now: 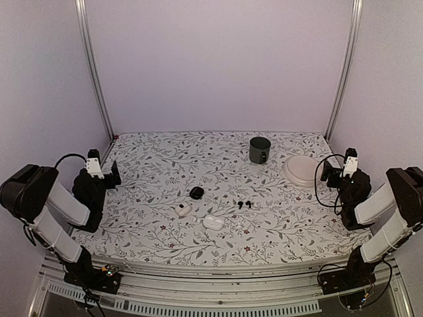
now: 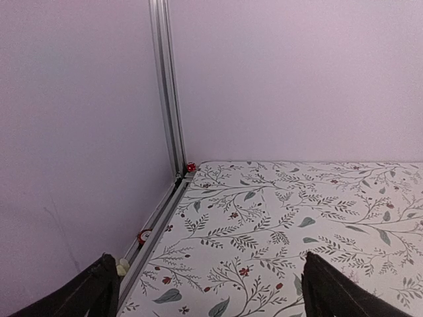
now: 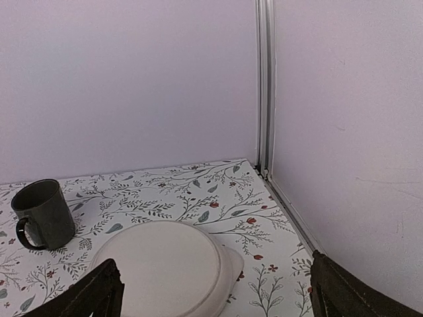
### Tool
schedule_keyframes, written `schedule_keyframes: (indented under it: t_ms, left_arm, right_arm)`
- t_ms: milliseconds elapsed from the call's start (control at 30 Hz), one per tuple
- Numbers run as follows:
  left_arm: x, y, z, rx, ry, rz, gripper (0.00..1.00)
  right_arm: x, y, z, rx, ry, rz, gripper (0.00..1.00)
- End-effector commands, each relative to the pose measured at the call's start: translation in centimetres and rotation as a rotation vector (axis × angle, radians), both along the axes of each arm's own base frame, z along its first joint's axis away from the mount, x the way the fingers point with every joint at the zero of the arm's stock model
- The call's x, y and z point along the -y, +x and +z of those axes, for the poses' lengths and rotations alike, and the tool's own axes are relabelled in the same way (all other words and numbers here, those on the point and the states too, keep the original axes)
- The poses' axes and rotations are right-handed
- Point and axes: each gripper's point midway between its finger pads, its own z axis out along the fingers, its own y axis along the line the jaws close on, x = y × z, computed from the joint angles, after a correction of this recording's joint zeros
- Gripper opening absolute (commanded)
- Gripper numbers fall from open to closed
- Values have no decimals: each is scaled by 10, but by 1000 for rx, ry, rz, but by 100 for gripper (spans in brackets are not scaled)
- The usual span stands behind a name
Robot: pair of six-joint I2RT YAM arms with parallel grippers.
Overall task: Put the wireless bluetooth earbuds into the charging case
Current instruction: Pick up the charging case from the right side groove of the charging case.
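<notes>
A pair of tiny black earbuds [image 1: 244,204] lies on the flowered table a little right of centre. To their left sit a round black case [image 1: 196,192], a small white case [image 1: 184,209] and a second white case [image 1: 213,222]. My left gripper [image 1: 114,173] hangs open at the left edge, far from them, with nothing between its fingers [image 2: 92,297]. My right gripper [image 1: 325,170] stands open at the right edge, its fingers [image 3: 344,294] also empty. Neither wrist view shows the earbuds or any case.
A dark mug [image 1: 260,150] stands at the back right, also in the right wrist view [image 3: 45,212]. A white upturned dish [image 1: 301,170] lies just in front of my right gripper [image 3: 215,307]. The left wrist view shows my left gripper [image 2: 211,310], the back-left corner post [image 2: 168,92] and the wall.
</notes>
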Motion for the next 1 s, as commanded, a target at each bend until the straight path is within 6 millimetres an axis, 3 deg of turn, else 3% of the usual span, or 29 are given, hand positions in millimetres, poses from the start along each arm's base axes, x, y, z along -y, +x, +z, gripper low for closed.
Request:
schedule_keyframes:
  t_ms: [0,267,367,467,533,600,633,733,833,900,967]
  left_arm:
    - [-3,2,6,19,-7,9,96]
    - [-7,3,5,15,-21,5,96]
    - [-17,2,7,12,-60,48,96]
    - [-12,-6,35,37,0,117,96]
    - [-5,4,69,48,-105,119,96]
    - [23,15,87,-10,-226,-31,96]
    - [42,19,98,-27,-248,-112,96]
    - [98,19,114,-119,-249,-272,96]
    - [158,5,121,-236,-177,-465,96]
    - [167,0,122,-271,-236,-497,96]
    - [144,-1,114,-297,-334,-367,96]
  right_arm:
    - [1,1,2,10,-6,4,99]
    - [1,1,3,13,-6,4,99]
    - [3,1,1,-5,-7,-11,99]
    - [-4,-1,19,-10,-50,-38,99]
    - [-11,8,52,-57,-62,-60,99]
    - [-17,22,78,-134,49,-40,99]
    - [-21,30,105,-122,168,-29,99]
    - [-79,41,117,-213,350,163,99]
    - [-156,29,123,-276,301,254,99]
    - [-194,14,123,-292,237,308,99]
    - [-202,3,118,-319,201,306,99]
